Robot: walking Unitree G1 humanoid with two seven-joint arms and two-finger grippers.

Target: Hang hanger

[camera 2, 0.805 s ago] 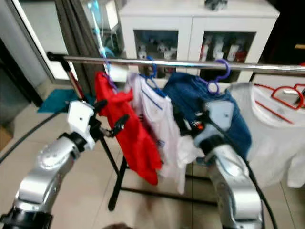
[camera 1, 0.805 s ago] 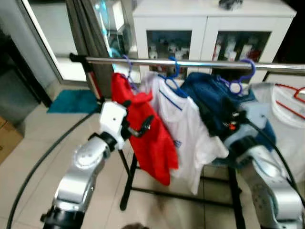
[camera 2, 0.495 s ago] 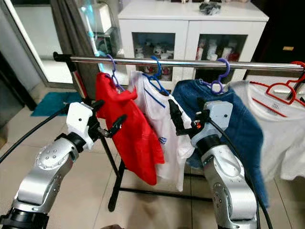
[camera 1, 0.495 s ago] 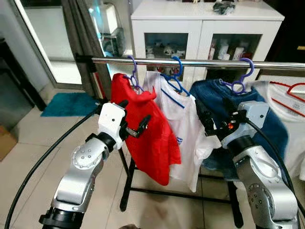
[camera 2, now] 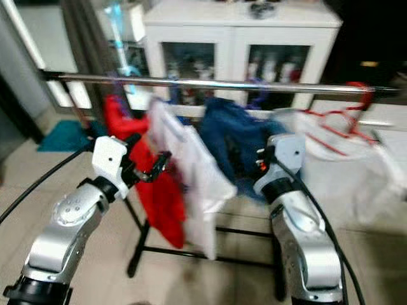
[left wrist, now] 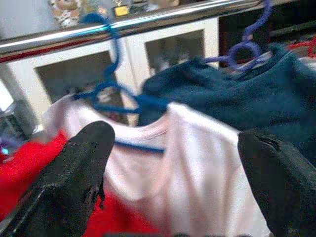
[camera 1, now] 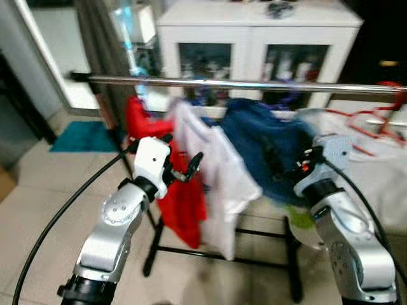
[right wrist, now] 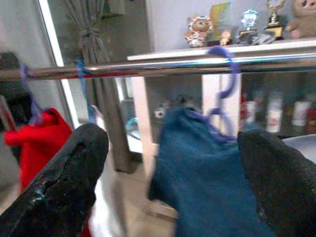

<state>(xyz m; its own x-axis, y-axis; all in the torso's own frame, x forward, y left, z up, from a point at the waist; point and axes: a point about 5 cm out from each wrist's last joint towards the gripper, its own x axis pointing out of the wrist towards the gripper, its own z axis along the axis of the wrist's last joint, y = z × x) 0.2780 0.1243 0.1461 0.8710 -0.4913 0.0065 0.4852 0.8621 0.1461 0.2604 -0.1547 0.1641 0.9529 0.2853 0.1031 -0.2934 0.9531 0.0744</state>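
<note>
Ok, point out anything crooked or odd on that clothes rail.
Nothing stands out. The red shirt, white shirt and blue garment all hang from the rail on hooks; both tools are open, holding nothing.

White cabinet (camera 1: 254, 28) behind — teal mat (camera 1: 79, 135) on tiled floor (camera 1: 38, 197).

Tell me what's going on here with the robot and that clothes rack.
The robot stands facing a metal rail hung with clothes on hangers: a red shirt, a white shirt, a blue top and another white garment. Both arms are raised toward them. The left gripper is open beside the red shirt; the right gripper is open, facing the blue top. Neither holds anything.
</note>
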